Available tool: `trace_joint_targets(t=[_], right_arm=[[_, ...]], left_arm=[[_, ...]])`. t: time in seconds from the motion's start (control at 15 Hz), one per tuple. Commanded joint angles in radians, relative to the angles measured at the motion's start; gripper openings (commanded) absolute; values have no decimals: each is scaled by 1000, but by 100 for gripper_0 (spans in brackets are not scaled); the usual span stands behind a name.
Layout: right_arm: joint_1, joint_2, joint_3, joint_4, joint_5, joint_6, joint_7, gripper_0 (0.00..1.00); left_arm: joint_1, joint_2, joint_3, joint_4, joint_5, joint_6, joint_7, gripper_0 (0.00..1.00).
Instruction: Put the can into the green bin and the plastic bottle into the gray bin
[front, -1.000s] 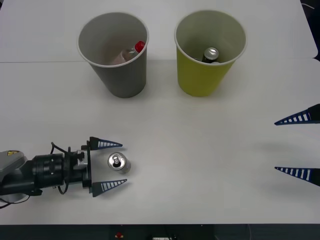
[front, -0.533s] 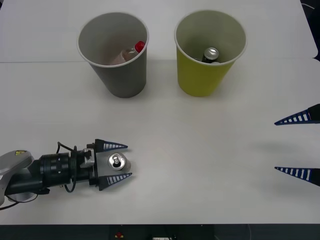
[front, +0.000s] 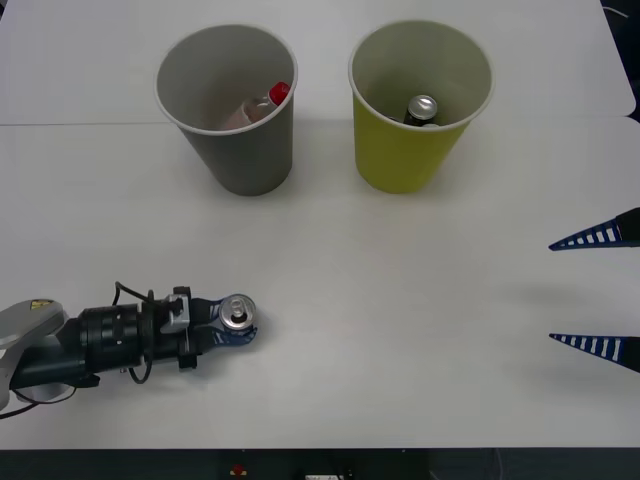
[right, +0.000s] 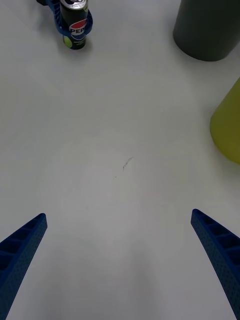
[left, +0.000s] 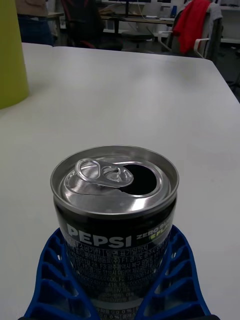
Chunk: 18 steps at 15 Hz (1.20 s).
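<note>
Pinching one can (front: 237, 317) in left gripper (front: 228, 327) jaws, second can (front: 422, 108) in green bin (front: 400, 150), right gripper (front: 598, 291) spread.

This looks like an office or a work room used as a lab. The big white surface (left: 150, 90) is plain and flat like a work desk. Past its far edge stand dark desks (left: 135, 20) and office chairs (left: 90, 25). A red jacket (left: 192, 22) hangs over one chair at about 1 o'clock.
</note>
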Motion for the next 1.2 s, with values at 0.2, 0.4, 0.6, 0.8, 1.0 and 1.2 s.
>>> trace_joint_targets(t=[0.2,0.4,0.6,0.8,1.0,1.2], right_arm=[[0,0,0,0,0,0,0,100],[0,0,0,0,0,0,0,100],[0,0,0,0,0,0,0,100],[0,0,0,0,0,0,0,100],[0,0,0,0,0,0,0,100],[0,0,0,0,0,0,0,100]], left_arm=[[0,4,14,-14,-8,0,28,0],[0,10,81,-46,-120,-8,120,0],[2,12,157,-66,-220,-62,228,0],[8,10,255,-114,-350,-115,363,0],[26,12,322,-193,-444,-155,522,0],[83,10,351,-365,-522,-146,748,0]])
